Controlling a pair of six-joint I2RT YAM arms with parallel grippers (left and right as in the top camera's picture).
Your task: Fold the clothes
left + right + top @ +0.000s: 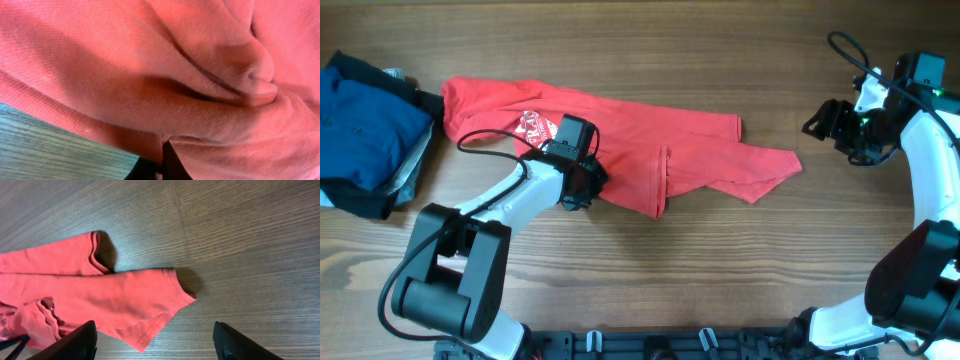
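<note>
The red T-shirt (670, 140) lies bunched in a long band across the middle of the table, with white lettering (533, 128) showing near its left end. My left gripper (582, 186) is down on the shirt's near edge and shut on a fold of it. In the left wrist view red fabric (165, 75) fills the frame, pinched between the dark fingertips (172, 167). My right gripper (828, 120) hovers open to the right of the shirt, holding nothing. Its fingers (75, 342) frame the shirt's sleeve tip (150, 310) and bare wood.
A pile of other clothes sits at the far left edge: a blue garment (365, 125) on top, with dark and grey ones (410, 175) beneath. The wooden table (740, 260) runs to the front, where the arm bases stand.
</note>
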